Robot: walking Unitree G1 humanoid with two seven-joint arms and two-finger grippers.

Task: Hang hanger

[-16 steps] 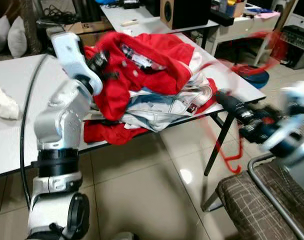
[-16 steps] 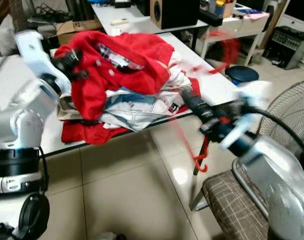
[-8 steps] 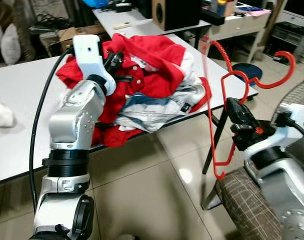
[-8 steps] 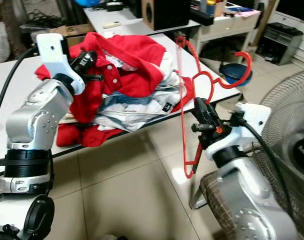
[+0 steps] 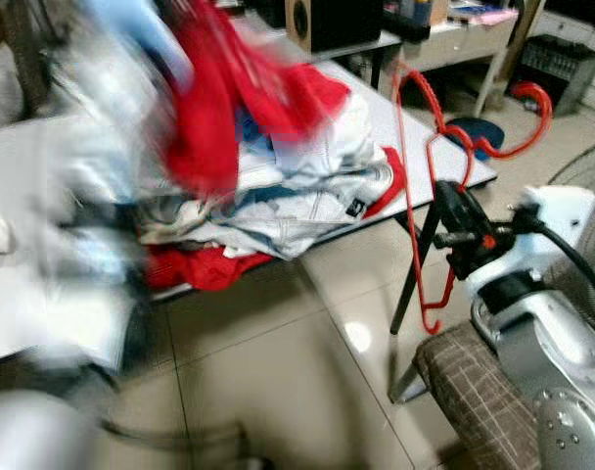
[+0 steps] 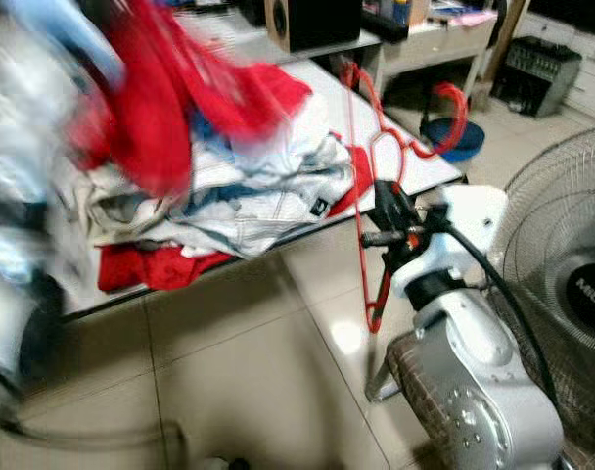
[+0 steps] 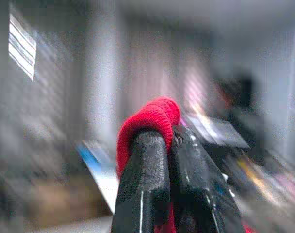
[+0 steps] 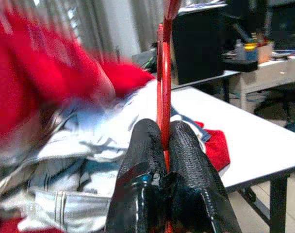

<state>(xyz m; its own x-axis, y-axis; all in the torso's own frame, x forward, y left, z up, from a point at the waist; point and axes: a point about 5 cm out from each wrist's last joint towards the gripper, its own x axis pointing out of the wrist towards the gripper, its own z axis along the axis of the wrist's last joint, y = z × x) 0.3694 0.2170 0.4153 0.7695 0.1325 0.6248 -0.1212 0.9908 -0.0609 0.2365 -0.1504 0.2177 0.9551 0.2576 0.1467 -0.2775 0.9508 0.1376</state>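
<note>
My left gripper [image 7: 159, 141] has swung upward in the last half second, dragging the red shirt [image 5: 214, 103] up off the clothes pile [image 5: 278, 201]; that whole side of the head views is motion blur. On the wrist camera its fingers [image 7: 142, 179] are pressed together on a fold of red cloth. My right gripper [image 5: 454, 211] has barely moved: it holds the red hanger [image 5: 415, 166] beside the bench [image 5: 405, 132] edge, hook [image 5: 527, 108] pointing away, fingers [image 8: 145, 160] clamped on the thin red bar. I read this as the shirt being lifted clear so it can go onto the hanger; nothing is hung yet, and both still have to be brought together.
</note>
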